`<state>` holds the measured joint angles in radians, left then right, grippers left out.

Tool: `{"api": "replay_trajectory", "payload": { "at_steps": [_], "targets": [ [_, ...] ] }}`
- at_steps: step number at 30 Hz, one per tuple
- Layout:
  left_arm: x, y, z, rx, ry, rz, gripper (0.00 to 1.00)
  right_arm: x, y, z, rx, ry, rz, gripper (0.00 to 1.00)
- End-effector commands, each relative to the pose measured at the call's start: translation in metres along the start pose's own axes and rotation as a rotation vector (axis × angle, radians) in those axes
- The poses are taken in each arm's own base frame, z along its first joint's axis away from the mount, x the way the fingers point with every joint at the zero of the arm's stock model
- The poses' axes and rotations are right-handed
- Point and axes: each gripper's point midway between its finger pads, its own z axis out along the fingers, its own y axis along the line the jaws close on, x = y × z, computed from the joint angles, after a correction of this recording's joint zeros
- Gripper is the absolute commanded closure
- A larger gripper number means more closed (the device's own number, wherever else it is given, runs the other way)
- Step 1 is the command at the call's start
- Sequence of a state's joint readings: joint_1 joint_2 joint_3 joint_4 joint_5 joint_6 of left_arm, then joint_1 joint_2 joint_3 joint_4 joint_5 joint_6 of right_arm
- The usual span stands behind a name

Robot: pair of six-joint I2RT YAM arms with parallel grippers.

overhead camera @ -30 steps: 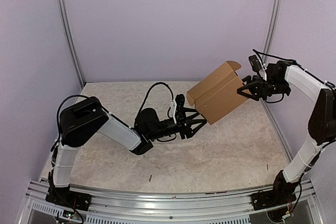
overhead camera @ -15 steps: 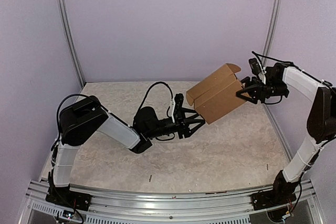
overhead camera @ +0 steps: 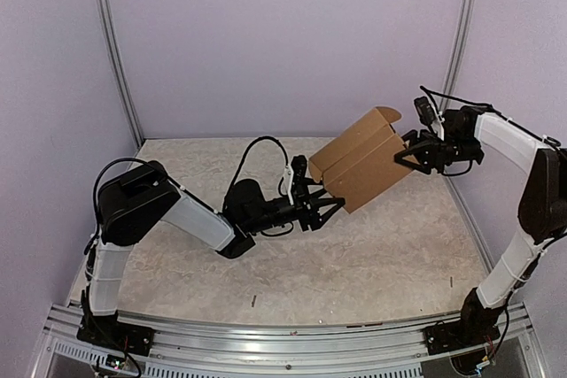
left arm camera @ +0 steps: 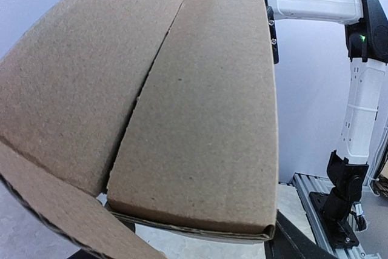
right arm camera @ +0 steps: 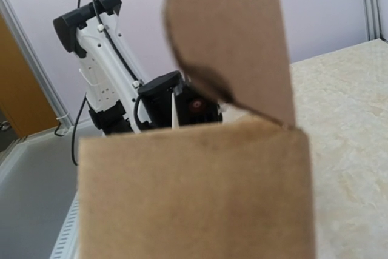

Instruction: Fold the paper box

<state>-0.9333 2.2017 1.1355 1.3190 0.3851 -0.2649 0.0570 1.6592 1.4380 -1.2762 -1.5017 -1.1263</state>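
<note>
the box (overhead camera: pixel 359 165) hangs over the table (overhead camera: pixel 390 254), a touch further left than before. right gripper (overhead camera: pixel 409 150) grasps its right end. left gripper (overhead camera: pixel 323 204) straddles the lower corner, and i can't tell if it's clamped.

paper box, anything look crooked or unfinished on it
Yes. The paper box hangs tilted above the table between the left gripper and right gripper. One rounded tab sticks up loose at its far upper corner, and the left wrist view shows an open seam between two panels. No tears show.
</note>
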Motion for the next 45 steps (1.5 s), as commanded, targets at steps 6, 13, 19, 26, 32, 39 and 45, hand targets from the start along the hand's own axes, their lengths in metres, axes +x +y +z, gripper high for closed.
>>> {"api": "replay_trajectory", "payload": {
  "at_steps": [6,13,19,26,32,39,45],
  "targets": [
    [-0.088,-0.026,-0.014,0.086,-0.273,0.178,0.33,-0.022,0.016,0.004,-0.066,-0.099,0.048,0.48],
    [-0.084,-0.04,-0.011,0.181,-0.245,0.158,0.53,-0.01,0.012,0.006,-0.063,-0.093,0.056,0.47],
    [-0.082,-0.03,-0.027,0.108,-0.211,0.179,0.59,0.008,0.007,0.007,-0.044,-0.044,0.051,0.35],
    [-0.059,-0.025,-0.049,0.044,-0.048,0.23,0.6,0.032,-0.015,-0.004,0.014,0.07,0.054,0.0],
    [-0.017,-0.019,-0.074,-0.029,0.145,0.253,0.61,0.033,-0.017,-0.02,0.084,0.227,-0.082,0.0],
    [0.02,-0.017,-0.1,-0.066,0.291,0.275,0.62,0.039,-0.009,-0.024,0.139,0.308,-0.204,0.0],
    [0.064,-0.023,-0.105,-0.037,0.384,0.266,0.64,0.088,-0.007,0.01,0.043,0.55,-0.227,0.0]
  ]
}}
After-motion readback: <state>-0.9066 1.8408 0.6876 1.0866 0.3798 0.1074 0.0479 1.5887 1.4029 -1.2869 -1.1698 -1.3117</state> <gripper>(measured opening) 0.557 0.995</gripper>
